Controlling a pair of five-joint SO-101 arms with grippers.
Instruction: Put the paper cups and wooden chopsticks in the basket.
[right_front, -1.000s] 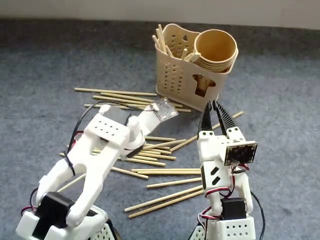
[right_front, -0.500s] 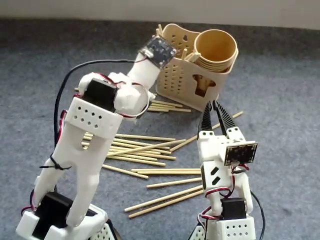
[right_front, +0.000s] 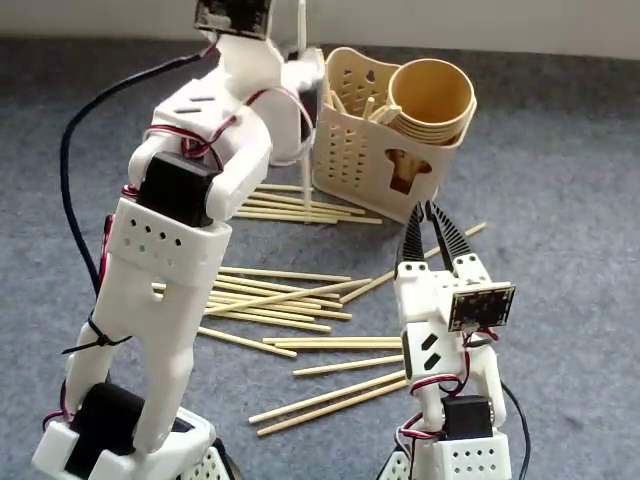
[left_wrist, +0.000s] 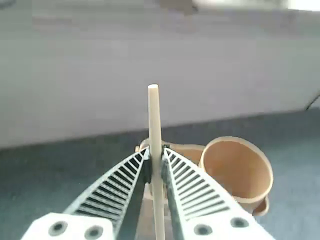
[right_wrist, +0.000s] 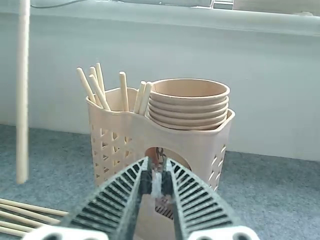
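Note:
A beige slotted basket (right_front: 356, 160) stands at the back of the grey mat, with stacked paper cups (right_front: 431, 98) in its right side and several chopsticks (right_wrist: 100, 86) upright in its left side. My left gripper (left_wrist: 155, 166) is raised high just left of the basket, shut on one wooden chopstick (left_wrist: 153, 115) that points straight up; the same stick (right_front: 301, 28) shows beside the basket rim. My right gripper (right_front: 428, 212) is held in the air in front of the basket, slightly open with nothing in it. Several loose chopsticks (right_front: 300, 300) lie between the arms.
More loose chopsticks (right_front: 295, 208) lie on the mat left of the basket's foot, and others (right_front: 330, 398) near the right arm's base. A pale wall (right_wrist: 260, 75) runs behind the basket. Bare mat (right_front: 560, 250) stretches to the right.
My left arm has risen from the chopstick pile, carrying one stick up beside the basket's rim. The right arm has not moved.

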